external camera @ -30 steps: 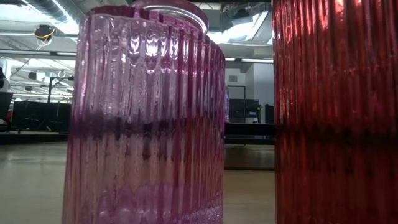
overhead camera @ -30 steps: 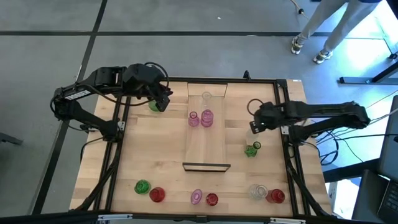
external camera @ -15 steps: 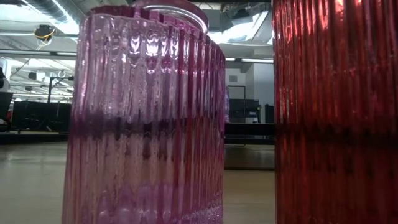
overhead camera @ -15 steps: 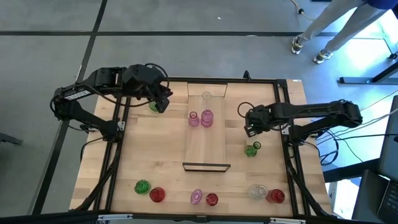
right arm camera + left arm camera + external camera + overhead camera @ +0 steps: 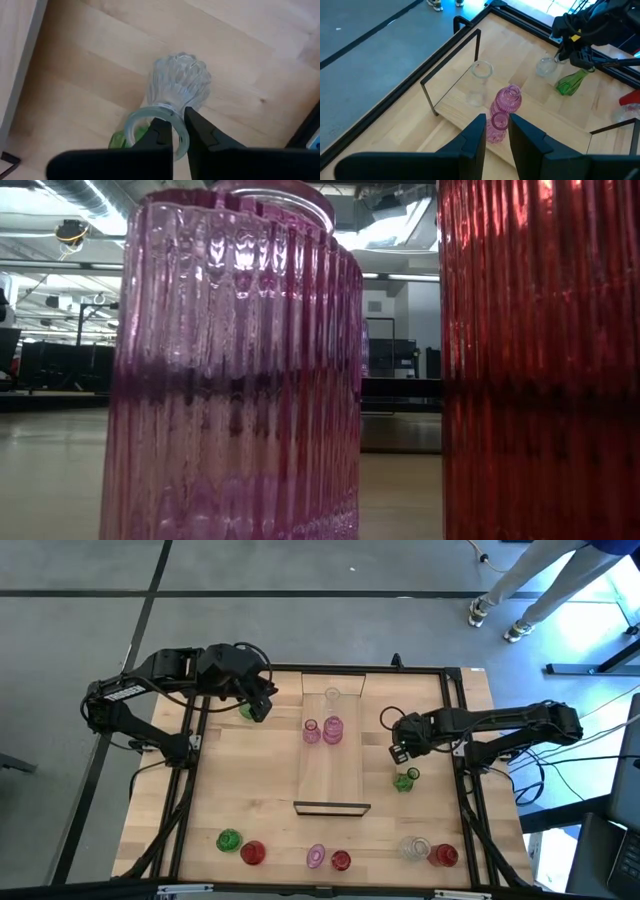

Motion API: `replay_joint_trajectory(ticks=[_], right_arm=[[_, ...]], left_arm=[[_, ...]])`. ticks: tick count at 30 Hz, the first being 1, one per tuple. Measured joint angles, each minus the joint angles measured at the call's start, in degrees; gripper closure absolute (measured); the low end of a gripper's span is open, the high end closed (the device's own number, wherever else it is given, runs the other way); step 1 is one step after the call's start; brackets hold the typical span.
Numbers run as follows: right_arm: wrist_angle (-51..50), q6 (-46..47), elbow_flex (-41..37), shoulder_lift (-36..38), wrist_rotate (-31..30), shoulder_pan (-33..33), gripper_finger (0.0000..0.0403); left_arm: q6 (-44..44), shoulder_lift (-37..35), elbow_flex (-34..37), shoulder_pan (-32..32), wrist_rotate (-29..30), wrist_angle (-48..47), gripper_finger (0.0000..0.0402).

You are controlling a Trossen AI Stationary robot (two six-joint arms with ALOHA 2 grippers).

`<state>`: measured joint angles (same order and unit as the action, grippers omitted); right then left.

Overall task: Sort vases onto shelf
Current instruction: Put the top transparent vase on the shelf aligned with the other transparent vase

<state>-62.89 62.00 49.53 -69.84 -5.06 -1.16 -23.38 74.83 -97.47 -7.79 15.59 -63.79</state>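
The shelf [image 5: 330, 765] lies in the table's middle with a clear vase [image 5: 331, 695] and two pink vases [image 5: 312, 732] [image 5: 333, 728] standing on its far half. My right gripper [image 5: 398, 749] is right of the shelf, shut on a clear vase [image 5: 179, 82], which also shows in the left wrist view [image 5: 545, 65]. A green vase [image 5: 405, 780] rests on the table just nearer. My left gripper [image 5: 260, 700] hovers at the far left over another green vase [image 5: 246, 713], its fingers [image 5: 496, 134] a narrow gap apart and empty. My right gripper holds the clear vase by the rim of its mouth [image 5: 180, 131], one finger inside the mouth and one outside. The fingers come from above, nearly straight down. The vase hangs below the fingers, belly [image 5: 180, 80] lowest; I cannot tell whether it is clear of the table.
Several vases stand along the near edge: green [image 5: 229, 839], red [image 5: 252, 853], pink [image 5: 316, 857], red [image 5: 341, 860], clear [image 5: 415, 847], red [image 5: 443, 856]. The pink [image 5: 230, 370] and a red one [image 5: 540, 360] fill the low view. A person's legs [image 5: 515, 595] show beyond the far right corner.
My right gripper has moved a little toward the table's left, toward the shelf, and slightly nearer, closing on the clear vase.
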Motion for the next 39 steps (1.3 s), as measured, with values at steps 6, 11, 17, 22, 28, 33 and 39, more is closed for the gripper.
replay_joint_trajectory(ticks=[6, 11, 17, 22, 28, 33, 39], right_arm=[[-1.88, -2.49, 4.87, -0.02, -0.37, -0.01, 0.0397], [-1.59, -6.55, 13.19, -0.02, -2.77, -3.07, 0.0399], [2.59, -15.1, 20.53, 0.04, 1.21, -14.43, 0.04], [6.28, -22.14, 20.94, -1.54, 14.83, -26.72, 0.0401], [6.46, -27.31, 24.77, -8.81, 22.97, -31.93, 0.0402], [-0.57, -33.07, 36.51, -17.96, 22.86, -31.86, 0.0402], [-10.17, -39.46, 49.82, -28.32, 19.64, -31.88, 0.0403]], left_arm=[[0.1, 0.0, 0.0, -0.07, 0.07, 0.02, 0.0326], [0.11, 0.0, 0.0, -0.07, 0.46, 0.05, 0.0326], [-0.06, 0.0, 0.0, -0.07, 0.46, 0.24, 0.0326], [-0.33, 0.0, 0.0, -0.07, 0.03, 0.57, 0.0326], [-0.35, 0.0, 0.0, -0.02, -0.15, 0.57, 0.0326], [-0.39, 0.0, 0.0, -0.02, -0.24, 0.57, 0.0326], [-0.42, 0.0, 0.0, -0.02, -0.26, 0.54, 0.0326]])
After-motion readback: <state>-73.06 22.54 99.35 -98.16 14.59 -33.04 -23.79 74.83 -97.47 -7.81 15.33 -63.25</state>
